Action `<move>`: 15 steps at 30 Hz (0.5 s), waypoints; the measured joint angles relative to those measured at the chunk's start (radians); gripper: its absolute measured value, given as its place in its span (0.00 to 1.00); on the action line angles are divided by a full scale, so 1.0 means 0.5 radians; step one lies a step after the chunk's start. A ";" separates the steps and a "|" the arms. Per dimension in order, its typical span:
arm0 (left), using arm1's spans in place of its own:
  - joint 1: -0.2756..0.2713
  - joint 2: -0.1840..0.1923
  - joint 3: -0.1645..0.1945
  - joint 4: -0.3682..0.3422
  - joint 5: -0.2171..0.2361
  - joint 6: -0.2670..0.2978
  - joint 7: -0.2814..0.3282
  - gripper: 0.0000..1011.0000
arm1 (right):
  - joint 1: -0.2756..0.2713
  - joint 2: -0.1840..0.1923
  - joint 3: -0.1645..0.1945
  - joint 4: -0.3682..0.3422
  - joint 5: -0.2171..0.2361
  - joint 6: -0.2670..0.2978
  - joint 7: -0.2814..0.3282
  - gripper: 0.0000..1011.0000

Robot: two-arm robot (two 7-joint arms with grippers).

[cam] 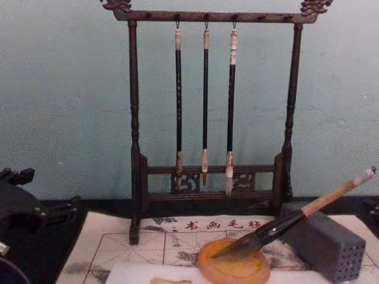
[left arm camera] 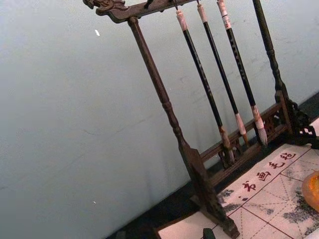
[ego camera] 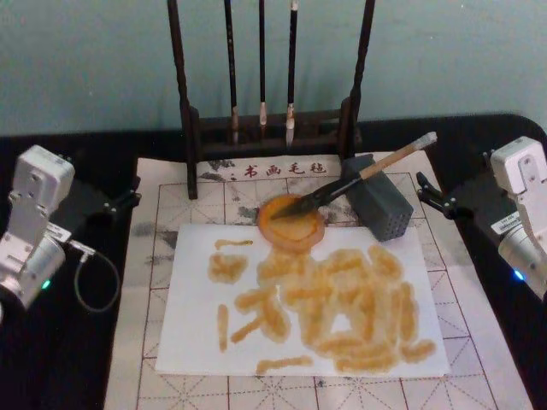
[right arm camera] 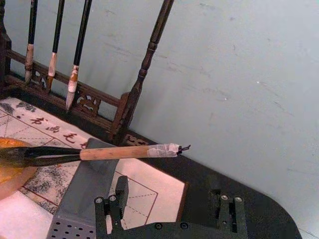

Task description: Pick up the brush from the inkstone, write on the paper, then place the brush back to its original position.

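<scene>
The fingers [right arm camera: 117, 198] of the right gripper [right arm camera: 169, 194] stand apart and released, with nothing between them. This gripper hovers at the right edge of the off-white grid-lined mat [ego camera: 171, 205], near the grey rectangular block with small holes [ego camera: 382, 207] but not touching it. The left gripper [ego camera: 130, 195] sits at the mat's left edge, its fingers likewise spread and holding nothing, well apart from the task's things.

Between the two arms, the thick calligraphy brush with a tan wooden handle and black lower section [ego camera: 359, 175] lies tilted. Its dark bristle tip rests in the round, shallow orange-amber dish that serves as inkstone [ego camera: 295, 243], and its handle leans across the top of the grey block, the whitish end cap pointing up and to the right. The dish overlaps the far edge of the plain white paper [ego camera: 188, 342], which carries many yellow-orange strokes, thickest on its right half.

Behind the mat stands a dark wooden brush rack [cam: 135, 118] with three thin black-handled brushes [cam: 205, 100] hanging from it. Everything sits on a black desk [ego camera: 43, 367].
</scene>
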 joint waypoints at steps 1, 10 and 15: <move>0.000 0.000 0.000 0.000 0.000 0.000 0.000 0.99 | 0.000 0.000 0.000 0.000 0.000 0.000 0.000 0.99; 0.000 0.000 0.000 0.000 0.000 0.000 0.000 0.99 | 0.000 0.000 0.000 0.000 0.000 0.000 0.000 0.99; 0.000 0.000 0.000 0.000 0.000 0.000 0.000 0.99 | 0.000 0.000 0.000 0.000 0.000 0.000 0.000 0.99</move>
